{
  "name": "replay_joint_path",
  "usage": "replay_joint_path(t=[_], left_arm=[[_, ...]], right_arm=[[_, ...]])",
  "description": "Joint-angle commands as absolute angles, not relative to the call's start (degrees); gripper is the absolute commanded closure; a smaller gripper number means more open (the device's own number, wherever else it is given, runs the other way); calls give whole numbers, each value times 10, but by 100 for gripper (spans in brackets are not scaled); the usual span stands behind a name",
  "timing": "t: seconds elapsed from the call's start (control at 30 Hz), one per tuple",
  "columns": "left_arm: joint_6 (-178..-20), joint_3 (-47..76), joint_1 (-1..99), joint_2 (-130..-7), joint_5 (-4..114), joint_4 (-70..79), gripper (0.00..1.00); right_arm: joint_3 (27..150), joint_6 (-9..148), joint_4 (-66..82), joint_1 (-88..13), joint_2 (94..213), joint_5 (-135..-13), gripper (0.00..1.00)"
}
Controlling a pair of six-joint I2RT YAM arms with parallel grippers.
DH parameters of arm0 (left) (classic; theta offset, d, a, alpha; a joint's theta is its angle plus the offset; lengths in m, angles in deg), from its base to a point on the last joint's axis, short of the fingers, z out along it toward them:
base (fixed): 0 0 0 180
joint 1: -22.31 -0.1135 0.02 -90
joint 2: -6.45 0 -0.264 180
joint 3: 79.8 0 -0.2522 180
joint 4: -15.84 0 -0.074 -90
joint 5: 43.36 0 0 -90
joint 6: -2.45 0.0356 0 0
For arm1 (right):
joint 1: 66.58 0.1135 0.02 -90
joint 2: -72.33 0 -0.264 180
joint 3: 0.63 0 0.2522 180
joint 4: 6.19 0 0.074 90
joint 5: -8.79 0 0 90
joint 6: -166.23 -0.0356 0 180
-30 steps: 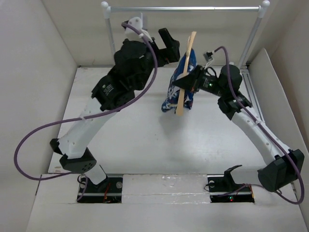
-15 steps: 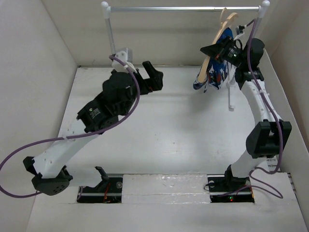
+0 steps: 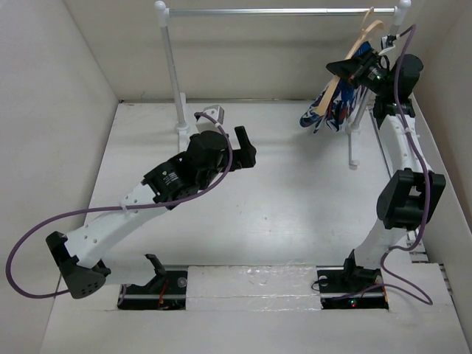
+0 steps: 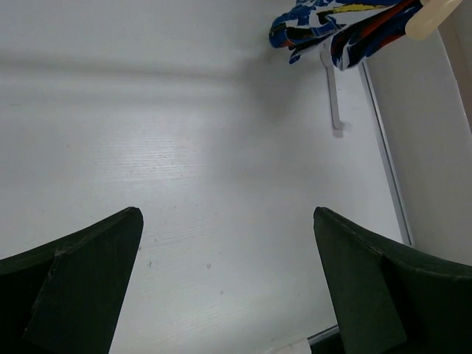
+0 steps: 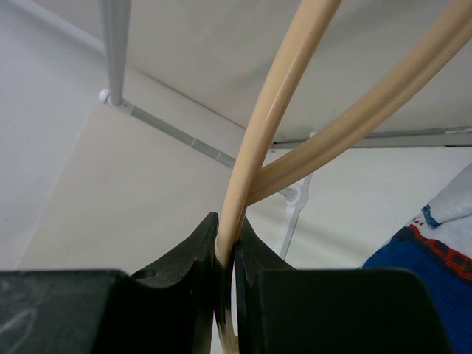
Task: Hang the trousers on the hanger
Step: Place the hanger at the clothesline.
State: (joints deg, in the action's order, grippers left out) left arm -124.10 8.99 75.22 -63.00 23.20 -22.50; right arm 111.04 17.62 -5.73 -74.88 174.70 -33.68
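Hanger point(image 5: 280, 81) pinched by right gripper point(image 5: 225, 254), high by the rail point(image 3: 280, 12)'s right end, trousers point(image 3: 324, 118) draped on it. Hook possibly unseated; letting go could drop both. Left gripper point(image 4: 226, 214) spread, holding nothing.

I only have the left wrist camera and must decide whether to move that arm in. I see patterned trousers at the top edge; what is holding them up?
Observer: The right pincer is shut on the hanger, pinching one thin arm of it.
Operator: Is the hanger on the rail?
Observer: In the top view its hook sits right at the rail, near the right post; whether it is hooked over, I cannot tell.
Operator: And the trousers?
Observer: The trousers are draped over the hanger and dangle below the right pincer.
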Motion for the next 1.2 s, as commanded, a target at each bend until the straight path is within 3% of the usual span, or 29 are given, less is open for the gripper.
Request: replay_joint_path(t=[0.0, 0.17, 0.53, 0.97, 1.0, 1.03, 1.07, 1.13, 1.17], left_arm=[[-1251, 93, 753, -618, 255, -195, 1], [-1245, 93, 753, -634, 269, -184, 2], [-1227, 76, 753, -649, 273, -189, 2], [-1231, 80, 753, -654, 262, -193, 1], [-1232, 79, 753, -654, 262, -193, 1], [-1233, 80, 753, -655, 261, -192, 2], [-1234, 79, 753, -655, 260, -191, 2], [-1235, 76, 753, -655, 256, -192, 3], [-1235, 75, 753, -655, 254, -193, 3]], right_arm=[[1175, 177, -226, -748, 1708, -309, 100], [1169, 195, -202, -740, 1682, -316, 100], [1231, 158, -220, -783, 1778, -326, 100], [1170, 146, -256, -812, 1802, -330, 100], [1159, 148, -260, -812, 1799, -330, 95], [1153, 151, -259, -812, 1796, -331, 83], [1147, 162, -257, -812, 1791, -332, 52], [1133, 178, -239, -818, 1775, -334, 31], [1131, 199, -230, -824, 1768, -336, 14]])
